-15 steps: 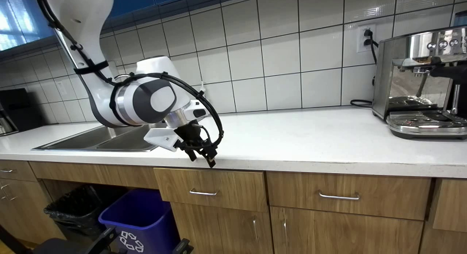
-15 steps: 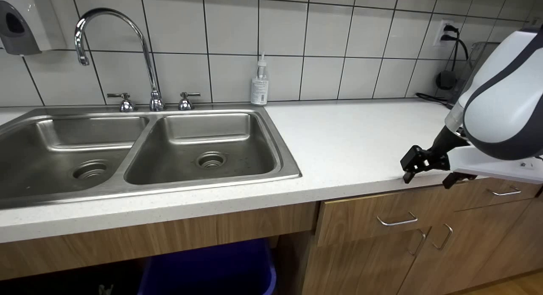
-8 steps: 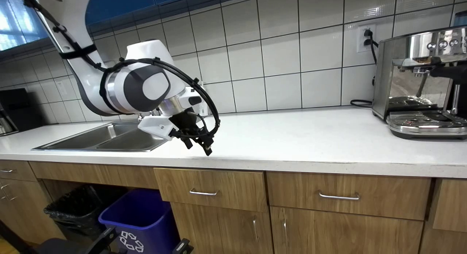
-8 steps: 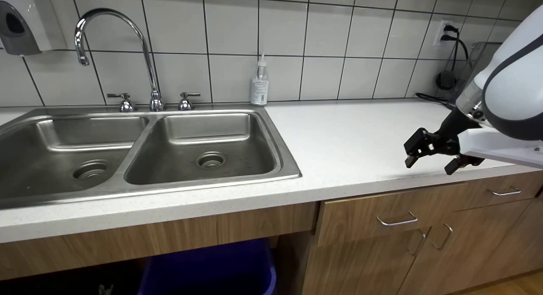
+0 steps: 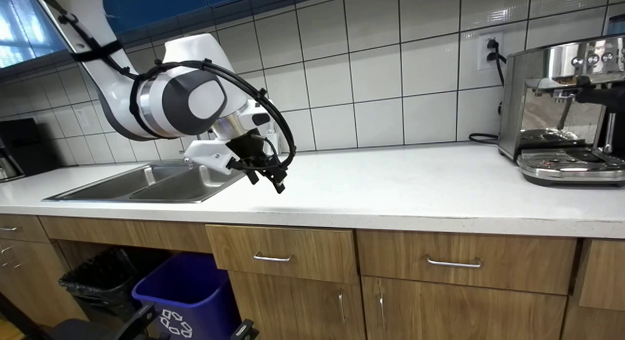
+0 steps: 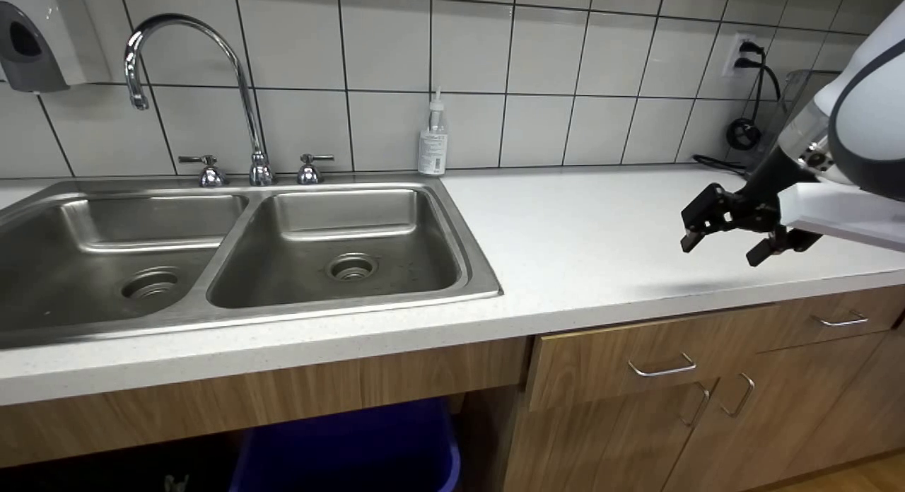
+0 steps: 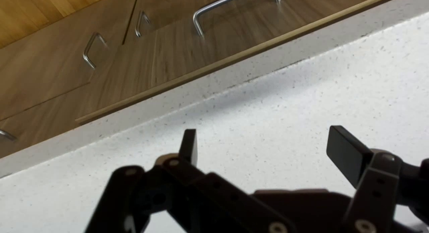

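In an exterior view, the sink (image 6: 463, 230) is lying at the left, well apart from the jaws, with a pump bottle (image 6: 433, 151) standing at its back right corner. Next along, the drawer (image 6: 594, 365) is jutting out a little beneath the countertop (image 6: 580, 230), its metal handle (image 6: 664, 372) running lengthwise alongside the front edge. Farther right, the gripper (image 6: 721, 251) is hovering over the countertop near that edge, touching nothing; its jaws are standing wide apart with only air between them. From there, the metal handle is lying lower and farther out, beyond the edge. In the wrist view, its bar is slanting at an angle to the line joining the 2 fingertips (image 7: 347, 156). At the far right of an exterior view, the coffee machine (image 5: 552, 110) is standing on the same countertop, well apart from the gripper.
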### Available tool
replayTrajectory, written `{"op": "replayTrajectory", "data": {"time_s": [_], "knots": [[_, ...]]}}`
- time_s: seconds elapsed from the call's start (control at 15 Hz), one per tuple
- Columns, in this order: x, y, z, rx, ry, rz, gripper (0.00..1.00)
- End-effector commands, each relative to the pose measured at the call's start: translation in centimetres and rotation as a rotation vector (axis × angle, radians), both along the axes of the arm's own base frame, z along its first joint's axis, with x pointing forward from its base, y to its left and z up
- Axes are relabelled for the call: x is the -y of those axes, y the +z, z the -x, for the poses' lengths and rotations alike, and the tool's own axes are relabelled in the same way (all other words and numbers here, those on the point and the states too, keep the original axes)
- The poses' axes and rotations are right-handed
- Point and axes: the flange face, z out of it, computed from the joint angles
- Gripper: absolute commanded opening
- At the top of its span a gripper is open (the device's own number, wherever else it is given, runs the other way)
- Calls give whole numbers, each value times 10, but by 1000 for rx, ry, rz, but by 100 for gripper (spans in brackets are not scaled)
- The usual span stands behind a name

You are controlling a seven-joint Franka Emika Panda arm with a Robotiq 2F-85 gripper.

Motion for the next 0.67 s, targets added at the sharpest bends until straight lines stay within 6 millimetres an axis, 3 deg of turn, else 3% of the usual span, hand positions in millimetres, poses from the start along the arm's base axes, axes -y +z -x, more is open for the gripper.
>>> {"op": "replayTrajectory", "data": {"time_s": [0.0,0.6], "knots": [[0,4,-1,7,0,-4,100],[-1,10,-1,14,0,-9,100]]}}
